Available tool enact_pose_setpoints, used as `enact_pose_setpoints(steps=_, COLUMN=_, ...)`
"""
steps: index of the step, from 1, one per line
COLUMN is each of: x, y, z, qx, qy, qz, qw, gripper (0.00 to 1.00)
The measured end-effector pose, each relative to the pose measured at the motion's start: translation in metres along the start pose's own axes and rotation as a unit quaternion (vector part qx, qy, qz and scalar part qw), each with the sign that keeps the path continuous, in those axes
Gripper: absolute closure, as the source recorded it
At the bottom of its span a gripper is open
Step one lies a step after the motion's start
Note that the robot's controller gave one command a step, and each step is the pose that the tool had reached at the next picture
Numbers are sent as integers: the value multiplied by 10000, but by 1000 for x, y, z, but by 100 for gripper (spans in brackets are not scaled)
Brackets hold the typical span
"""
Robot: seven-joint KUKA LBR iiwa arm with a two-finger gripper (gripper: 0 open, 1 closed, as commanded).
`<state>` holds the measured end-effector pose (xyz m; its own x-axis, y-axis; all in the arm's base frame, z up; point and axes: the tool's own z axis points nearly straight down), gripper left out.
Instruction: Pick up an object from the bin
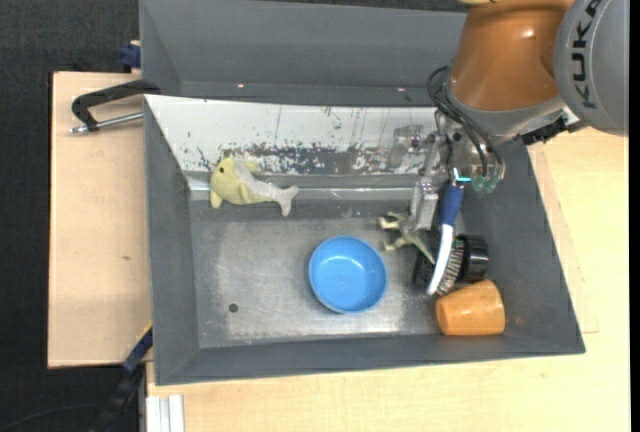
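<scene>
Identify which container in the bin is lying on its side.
The orange cup in the near-right corner, beside the brush; the blue bowl in the middle sits upright, mouth up.

arm [530, 45] cut off (right edge), small greenish thing [398, 238] unclear

Bin [170, 220] layout:
- Fish toy [243, 184] at upper left of the floor, against the back wall.
- Bowl [347, 274] mid-floor, nearer the front wall.
- Brush [447, 245] right of the bowl, handle up-frame, head down-frame.
- Cup [470, 309] on its side at lower right, up against the brush head.
- Small figure [400, 232] between bowl and brush, just beside the handle.
- Gripper [430, 208] over the figure and the handle, arm coming in from upper right.
</scene>
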<state>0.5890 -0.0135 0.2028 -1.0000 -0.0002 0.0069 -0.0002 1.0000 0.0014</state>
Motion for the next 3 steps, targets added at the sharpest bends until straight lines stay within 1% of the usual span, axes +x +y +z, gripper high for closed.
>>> enact_pose_setpoints(steps=1, x=69, y=22, z=122, qx=3, qy=7, qz=-894, qw=9960, gripper=0)
enact_pose_setpoints(steps=2, x=66, y=22, z=118, qx=7, qy=-42, qz=-889, qw=9960, gripper=100)
enact_pose_setpoints(steps=3, x=74, y=20, z=-54, qx=27, qy=-103, qz=-2485, qw=9686, gripper=100)
